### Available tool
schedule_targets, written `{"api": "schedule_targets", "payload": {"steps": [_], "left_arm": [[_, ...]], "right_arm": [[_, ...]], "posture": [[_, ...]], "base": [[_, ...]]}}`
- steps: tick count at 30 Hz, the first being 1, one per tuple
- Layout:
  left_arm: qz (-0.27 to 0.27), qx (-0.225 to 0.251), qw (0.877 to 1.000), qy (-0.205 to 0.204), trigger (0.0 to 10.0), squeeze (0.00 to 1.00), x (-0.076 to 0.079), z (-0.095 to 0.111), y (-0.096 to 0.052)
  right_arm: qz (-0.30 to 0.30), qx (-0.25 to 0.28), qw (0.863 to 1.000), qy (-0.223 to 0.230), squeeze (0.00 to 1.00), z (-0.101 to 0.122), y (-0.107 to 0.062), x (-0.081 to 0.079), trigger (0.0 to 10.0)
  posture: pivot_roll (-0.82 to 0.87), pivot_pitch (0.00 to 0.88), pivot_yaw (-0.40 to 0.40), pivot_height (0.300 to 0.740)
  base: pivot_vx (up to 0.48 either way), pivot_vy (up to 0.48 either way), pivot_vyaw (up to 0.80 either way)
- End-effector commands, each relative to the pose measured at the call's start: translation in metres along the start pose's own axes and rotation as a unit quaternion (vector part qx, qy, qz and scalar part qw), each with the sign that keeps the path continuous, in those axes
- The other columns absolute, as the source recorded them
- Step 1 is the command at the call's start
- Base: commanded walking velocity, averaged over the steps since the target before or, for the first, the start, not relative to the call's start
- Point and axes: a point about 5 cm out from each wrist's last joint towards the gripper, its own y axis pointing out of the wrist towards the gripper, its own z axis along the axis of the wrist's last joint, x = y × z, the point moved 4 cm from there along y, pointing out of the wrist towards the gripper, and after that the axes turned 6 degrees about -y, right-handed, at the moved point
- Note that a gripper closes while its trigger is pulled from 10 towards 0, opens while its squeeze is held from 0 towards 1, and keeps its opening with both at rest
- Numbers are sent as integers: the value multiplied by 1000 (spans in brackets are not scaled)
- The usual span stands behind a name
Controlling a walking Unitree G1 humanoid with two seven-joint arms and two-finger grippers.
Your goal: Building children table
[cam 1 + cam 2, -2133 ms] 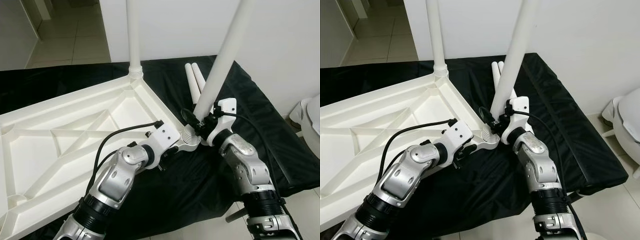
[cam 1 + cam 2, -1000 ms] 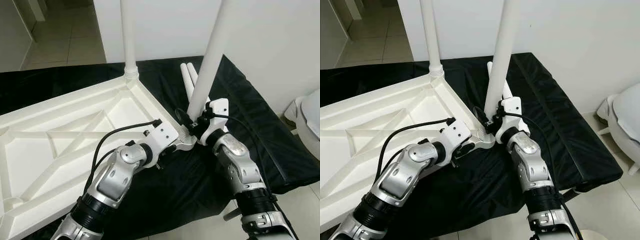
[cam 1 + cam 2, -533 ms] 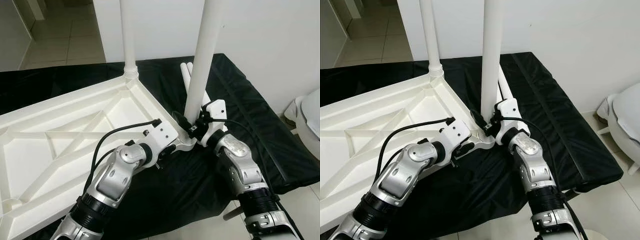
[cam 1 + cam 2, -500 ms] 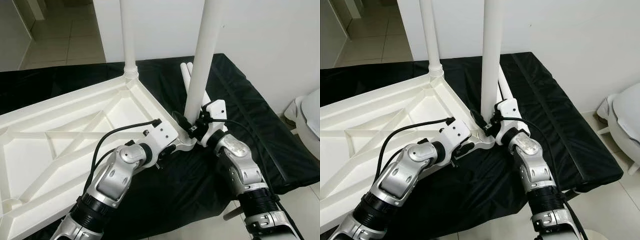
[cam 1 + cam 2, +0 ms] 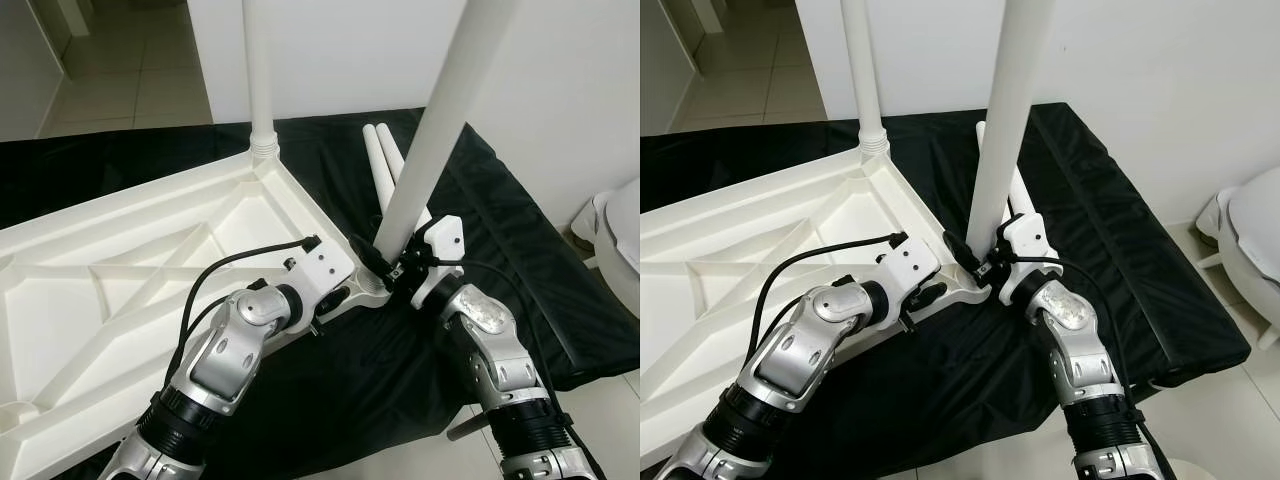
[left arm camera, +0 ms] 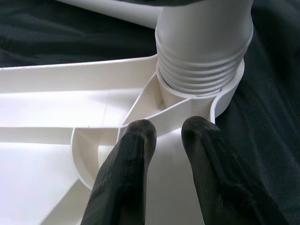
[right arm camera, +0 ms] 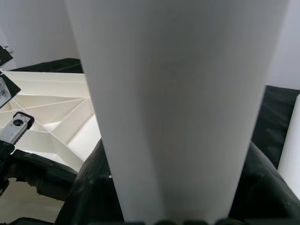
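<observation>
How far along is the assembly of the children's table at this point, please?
One leg already stands in the far corner of the upturned tabletop. In hand: the right pincer grips a second leg, tilted in the near corner socket, while the left pincer steadies that corner. Left: two spare legs lie on the black cover.

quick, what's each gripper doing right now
Left gripper: fingers a little apart, pinching a rib of the upturned tabletop beside the corner socket.
Right gripper: shut on the white table leg standing in that socket.
</observation>
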Motion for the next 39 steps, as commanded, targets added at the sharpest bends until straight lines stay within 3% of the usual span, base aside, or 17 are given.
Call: {"api": "schedule_targets", "payload": {"steps": [1, 11, 16, 29, 39], "left_arm": [[21, 0, 1000, 5, 10000, 0, -4, 1, -1], [22, -1, 1000, 10, 10000, 0, -4, 2, -1], [25, -1, 1000, 10, 10000, 0, -5, 2, -2], [27, -1, 1000, 8, 10000, 0, -4, 2, -3], [29, -2, 1000, 9, 10000, 0, -4, 2, -4]], "right_arm": [[10, -83, 994, 64, 0, -40, -6, -13, 10000], [-20, -134, 987, 84, 0, -49, 6, 3, 10000], [-18, -143, 983, 113, 0, -49, 10, 3, 10000], [-15, -167, 981, 98, 0, -59, 4, 0, 10000], [-67, -110, 984, 119, 0, -61, -12, -8, 10000]], "posture": [[28, 129, 18, 740], [32, 129, 17, 740], [37, 126, 10, 740], [30, 127, 9, 740], [30, 131, 11, 740]], "base": [[0, 0, 0], [0, 0, 0], [0, 0, 0], [0, 0, 0], [0, 0, 0]]}}
